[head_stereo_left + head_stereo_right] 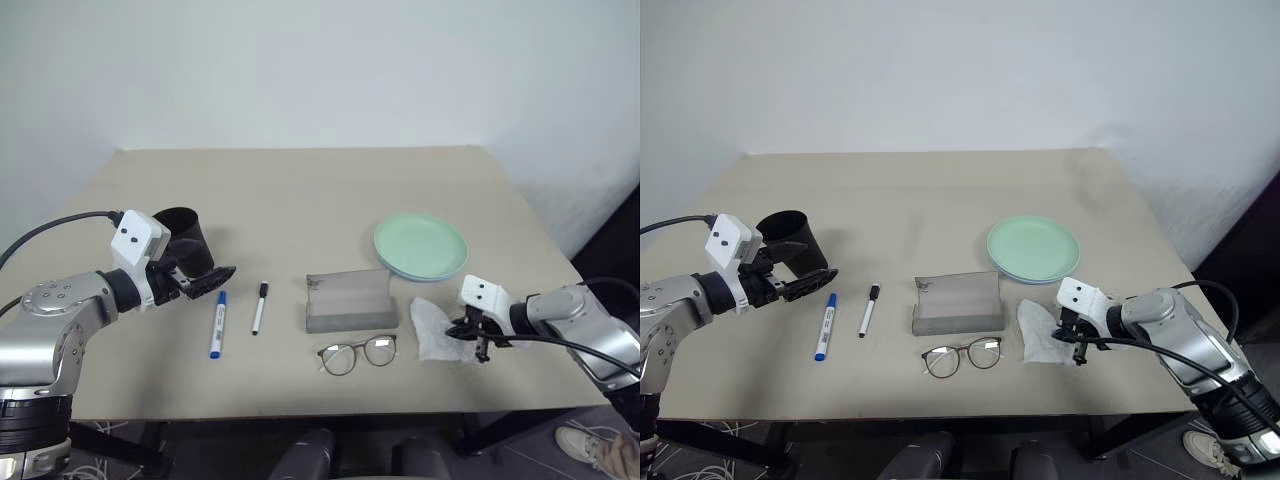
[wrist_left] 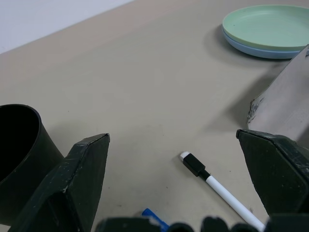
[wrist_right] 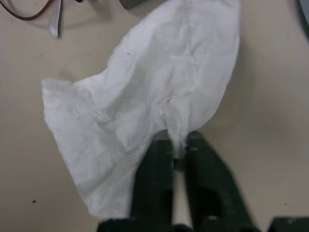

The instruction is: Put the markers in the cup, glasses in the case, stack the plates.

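Observation:
The black cup (image 1: 183, 240) stands at the left, and my left gripper (image 1: 205, 280) hovers open just in front of it. On the table beside that gripper lie the blue-capped marker (image 1: 217, 324) and the shorter black-capped marker (image 1: 259, 307). The grey case (image 1: 350, 300) sits at the centre with its lid raised. The glasses (image 1: 357, 353) lie in front of the case. The green plate (image 1: 420, 245) rests on the blue plate (image 2: 260, 50) at the back right. My right gripper (image 3: 178, 145) is shut on the edge of a crumpled white tissue (image 3: 159, 82) lying right of the glasses.
The table's front edge (image 1: 300, 415) runs close in front of the glasses and the tissue. Bare tabletop (image 1: 300, 190) stretches from the case to the wall. A person's shoe (image 1: 590, 445) shows on the floor at the right.

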Controlling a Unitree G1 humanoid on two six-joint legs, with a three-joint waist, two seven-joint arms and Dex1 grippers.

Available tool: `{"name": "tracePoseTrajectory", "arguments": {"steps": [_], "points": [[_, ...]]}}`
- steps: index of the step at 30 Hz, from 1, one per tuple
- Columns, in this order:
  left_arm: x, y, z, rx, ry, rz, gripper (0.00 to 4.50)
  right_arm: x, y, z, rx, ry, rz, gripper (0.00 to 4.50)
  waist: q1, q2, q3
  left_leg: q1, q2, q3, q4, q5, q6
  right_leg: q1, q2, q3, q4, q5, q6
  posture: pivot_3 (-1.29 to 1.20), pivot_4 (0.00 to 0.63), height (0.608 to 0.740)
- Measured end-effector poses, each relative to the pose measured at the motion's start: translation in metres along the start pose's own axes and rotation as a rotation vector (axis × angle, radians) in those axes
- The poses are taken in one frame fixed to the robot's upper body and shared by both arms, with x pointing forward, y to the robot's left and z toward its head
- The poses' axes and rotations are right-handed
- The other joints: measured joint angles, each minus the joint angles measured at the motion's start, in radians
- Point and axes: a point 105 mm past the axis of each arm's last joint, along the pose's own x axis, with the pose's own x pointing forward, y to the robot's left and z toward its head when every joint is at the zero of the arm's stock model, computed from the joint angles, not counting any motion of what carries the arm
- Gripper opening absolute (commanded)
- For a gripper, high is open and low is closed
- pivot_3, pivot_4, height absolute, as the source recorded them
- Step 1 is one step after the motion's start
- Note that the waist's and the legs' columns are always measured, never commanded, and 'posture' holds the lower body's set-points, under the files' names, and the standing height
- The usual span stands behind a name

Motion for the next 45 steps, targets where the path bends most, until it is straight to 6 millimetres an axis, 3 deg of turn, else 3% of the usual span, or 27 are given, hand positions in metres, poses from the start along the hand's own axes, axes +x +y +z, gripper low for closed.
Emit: {"name": "tracePoseTrajectory", "arguments": {"steps": [7, 9, 13, 16, 20, 24, 28, 35, 38, 41, 45], "points": [[0.000, 0.000, 0.000, 0.000, 0.000, 0.000, 4.50, -0.004, -0.003, 0.016, -0.014, -0.051, 0.016, 0.05, 0.000, 0.000, 0.000, 0.000, 0.000, 0.000, 0.000, 0.000, 0.000, 0.000, 0.000, 0.000, 0.000, 0.001, 0.002, 0.00, 0.000, 0.683], [0.000, 0.000, 0.000, 0.001, -0.001, 0.001, 4.50, -0.010, -0.010, 0.029, -0.020, -0.091, 0.007, 0.05, 0.000, 0.000, 0.000, 0.000, 0.000, 0.000, 0.000, 0.000, 0.000, 0.000, 0.000, 0.000, 0.000, 0.001, 0.001, 0.00, 0.000, 0.683], [0.000, 0.001, 0.001, 0.003, -0.004, 0.002, 4.50, -0.032, -0.046, 0.069, -0.006, -0.221, -0.108, 0.05, -0.002, 0.000, 0.000, 0.000, 0.001, 0.001, 0.000, 0.000, 0.000, 0.000, 0.000, 0.000, 0.000, 0.001, 0.001, 0.00, 0.000, 0.683], [0.000, 0.001, 0.002, 0.003, -0.006, 0.004, 4.50, -0.036, -0.070, 0.089, 0.036, -0.289, -0.189, 0.05, -0.002, 0.000, 0.000, 0.001, 0.001, 0.001, 0.000, 0.000, 0.000, -0.001, 0.001, 0.000, 0.000, 0.003, 0.000, 0.00, 0.000, 0.683], [0.001, 0.001, 0.003, 0.005, -0.008, 0.002, 4.50, -0.025, -0.105, 0.087, 0.111, -0.261, -0.330, 0.05, 0.001, 0.000, 0.000, 0.000, 0.000, 0.000, 0.000, 0.000, 0.000, -0.001, 0.002, -0.001, 0.000, 0.005, -0.004, 0.00, 0.000, 0.683], [0.002, 0.002, 0.003, 0.006, -0.010, 0.006, 4.50, -0.004, -0.123, 0.065, 0.152, -0.156, -0.414, 0.05, -0.001, 0.000, 0.000, 0.000, 0.000, 0.001, -0.001, 0.000, 0.000, -0.002, 0.002, 0.000, 0.000, 0.007, -0.004, 0.00, 0.000, 0.683], [0.002, 0.001, 0.004, 0.009, -0.011, 0.007, 4.50, 0.003, -0.131, 0.050, 0.141, -0.080, -0.455, 0.93, -0.004, 0.000, 0.000, 0.000, 0.000, 0.001, -0.001, 0.000, -0.001, -0.003, 0.003, 0.001, 0.000, 0.007, -0.005, 0.00, 0.000, 0.683], [0.002, -0.003, 0.004, 0.010, -0.007, -0.009, 4.50, -0.003, -0.135, 0.056, 0.082, -0.090, -0.472, 3.44, -0.009, 0.001, 0.000, 0.000, 0.000, 0.001, -0.001, 0.000, -0.001, -0.003, 0.003, 0.000, 0.000, 0.007, -0.004, 0.00, 0.000, 0.683], [0.006, -0.008, 0.005, 0.010, 0.000, -0.049, 4.50, -0.020, -0.141, 0.064, 0.084, -0.138, -0.476, 4.46, -0.008, 0.001, 0.000, 0.000, 0.000, 0.001, -0.001, 0.000, -0.001, -0.003, 0.003, 0.000, 0.000, 0.007, -0.004, 0.00, 0.000, 0.683], [0.017, -0.024, 0.020, 0.022, -0.023, -0.144, 4.50, -0.046, -0.131, 0.087, 0.050, -0.276, -0.361, 4.46, -0.007, 0.001, 0.001, 0.000, 0.000, -0.001, 0.000, 0.000, 0.000, -0.001, 0.003, -0.001, 0.000, 0.007, -0.004, 0.00, 0.000, 0.683], [0.036, -0.069, 0.040, 0.074, -0.063, -0.357, 4.50, -0.074, -0.101, 0.113, -0.084, -0.415, -0.166, 4.46, -0.013, 0.001, 0.000, 0.001, 0.000, 0.000, 0.000, 0.000, 0.000, 0.001, 0.002, -0.001, -0.002, 0.005, 0.002, 0.00, 0.000, 0.683]]}}
